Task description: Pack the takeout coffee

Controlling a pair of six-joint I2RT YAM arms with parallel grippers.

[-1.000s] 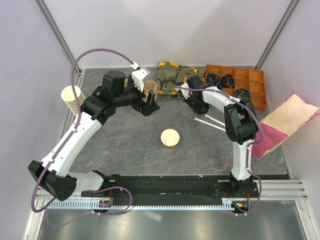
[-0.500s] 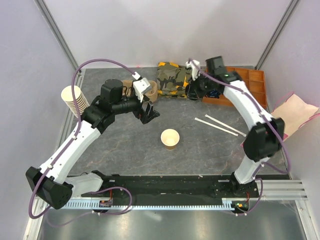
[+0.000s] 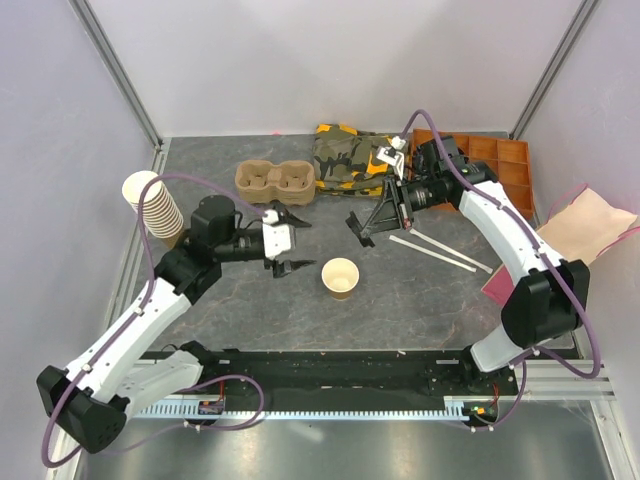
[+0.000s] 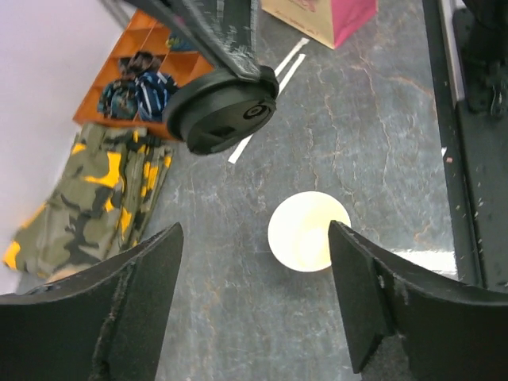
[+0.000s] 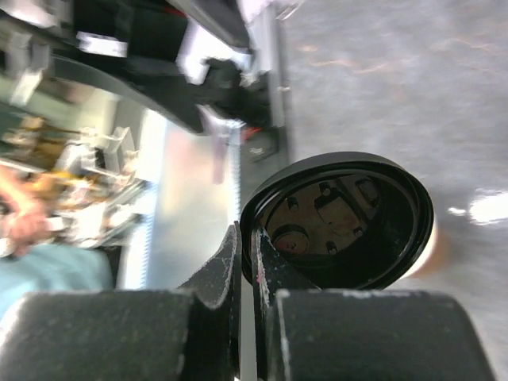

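Note:
The takeout coffee's tan paper cup [image 3: 340, 278] stands upright and lidless in the middle of the table; the left wrist view looks down into its pale mouth [image 4: 308, 232]. Its round black lid [image 3: 355, 222] hangs in the air above and behind the cup, tilted. My right gripper [image 3: 366, 232] is shut on the lid's rim, and the lid's hollow underside [image 5: 341, 222] shows just past that gripper [image 5: 246, 254]. My left gripper [image 3: 285, 245] hovers left of the cup, open and empty. In its own view the gripper [image 4: 254, 309] frames the cup's mouth, with the lid [image 4: 221, 119] above it.
A brown pulp cup carrier [image 3: 275, 180] lies at the back. A stack of lidless paper cups [image 3: 150, 200] stands at the left edge. Camouflage cloth [image 3: 350, 155], an orange compartment tray [image 3: 480, 165], two white sticks [image 3: 440, 248] and a paper bag [image 3: 570, 240] lie to the right.
My left arm drew back from the carrier toward the cup, jaws narrowing slightly. My right arm swung from the orange tray to the table's middle with the lid.

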